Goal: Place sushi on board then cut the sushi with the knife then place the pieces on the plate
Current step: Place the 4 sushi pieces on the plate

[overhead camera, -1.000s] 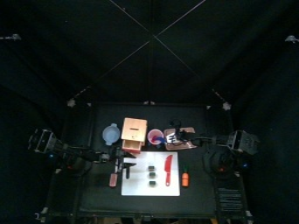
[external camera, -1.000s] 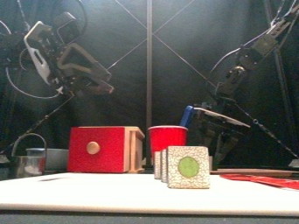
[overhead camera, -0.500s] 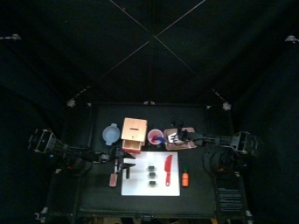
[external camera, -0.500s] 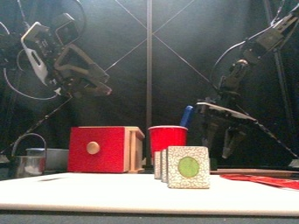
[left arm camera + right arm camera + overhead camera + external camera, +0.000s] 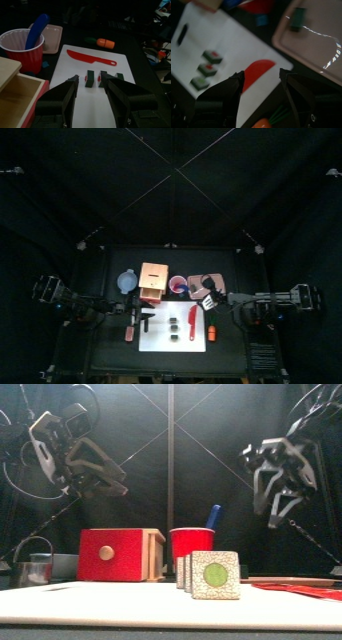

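Note:
Three dark green sushi pieces (image 5: 174, 336) (image 5: 214, 574) stand on the white cutting board (image 5: 158, 342). A red toy knife (image 5: 194, 317) (image 5: 92, 57) lies on the board to their right. Behind the board's right end, the pink plate (image 5: 205, 283) (image 5: 314, 45) holds one more dark piece (image 5: 298, 17). My right gripper (image 5: 214, 304) (image 5: 283, 496) (image 5: 261, 75) hangs open high above the board's right end, over the knife, holding nothing. Above the board's left edge my left gripper (image 5: 134, 309) (image 5: 100, 476) (image 5: 91, 87) is open and empty.
Behind the board stand a wooden box (image 5: 154, 283) with a red drawer front (image 5: 114, 555), a red cup (image 5: 194, 542) holding a blue knife (image 5: 211, 516), and a blue-grey bowl (image 5: 127, 281). An orange toy carrot (image 5: 210, 334) lies right of the board. At far left sits a metal pot (image 5: 38, 566).
My right gripper has risen from low over the pink plate and swung forward, above the board's right end. The left arm has barely moved.

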{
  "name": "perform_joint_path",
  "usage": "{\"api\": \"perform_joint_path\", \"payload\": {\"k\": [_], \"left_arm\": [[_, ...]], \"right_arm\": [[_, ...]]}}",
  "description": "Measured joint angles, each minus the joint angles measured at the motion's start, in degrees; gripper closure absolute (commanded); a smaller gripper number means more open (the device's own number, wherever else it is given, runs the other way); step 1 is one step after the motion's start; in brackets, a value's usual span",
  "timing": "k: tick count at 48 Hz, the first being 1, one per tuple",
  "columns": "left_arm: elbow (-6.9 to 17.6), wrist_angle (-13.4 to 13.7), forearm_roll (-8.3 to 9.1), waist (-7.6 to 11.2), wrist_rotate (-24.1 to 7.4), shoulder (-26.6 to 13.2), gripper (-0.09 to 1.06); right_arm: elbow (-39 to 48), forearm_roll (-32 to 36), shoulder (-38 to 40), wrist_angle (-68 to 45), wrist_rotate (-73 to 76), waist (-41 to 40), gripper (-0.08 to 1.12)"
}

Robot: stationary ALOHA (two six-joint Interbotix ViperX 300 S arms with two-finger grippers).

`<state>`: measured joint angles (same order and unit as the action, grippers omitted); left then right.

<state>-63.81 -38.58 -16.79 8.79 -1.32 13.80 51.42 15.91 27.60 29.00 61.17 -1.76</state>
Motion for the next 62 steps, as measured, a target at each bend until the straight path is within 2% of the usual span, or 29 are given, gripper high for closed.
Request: {"api": "perform_joint_path", "payload": {"k": [8,18,28,43,52,62], "left_arm": [[0.0,0.0,-0.97,-0.09,-0.1,-0.2,0.17],[0.0,0.0,-0.97,-0.18,-0.1,-0.4,0.17],[0.2,0.0,-0.97,-0.26,-0.1,-0.4,0.17],[0.4,0.0,-0.97,-0.26,0.0,-0.4,0.17],[0.4,0.0,-1.05,-0.18,0.0,-0.4,0.17],[0.4,0.0,-1.14,-0.26,0.0,-0.4,0.17]], "right_arm": [[-1.8,4.7,-1.4,-3.0,-3.0,8.5,0.15],[-10.4,6.7,-10.0,0.3,-10.0,9.7,0.15],[-19.2,0.0,-19.2,3.6,-26.1,9.3,0.15],[-27.9,-16.0,-30.9,4.2,-49.7,5.7,0.15],[-30.9,-18.2,-35.9,4.1,-54.5,4.6,0.15],[-31.5,-18.1,-37.5,3.5,-54.8,3.4,0.15]]}}
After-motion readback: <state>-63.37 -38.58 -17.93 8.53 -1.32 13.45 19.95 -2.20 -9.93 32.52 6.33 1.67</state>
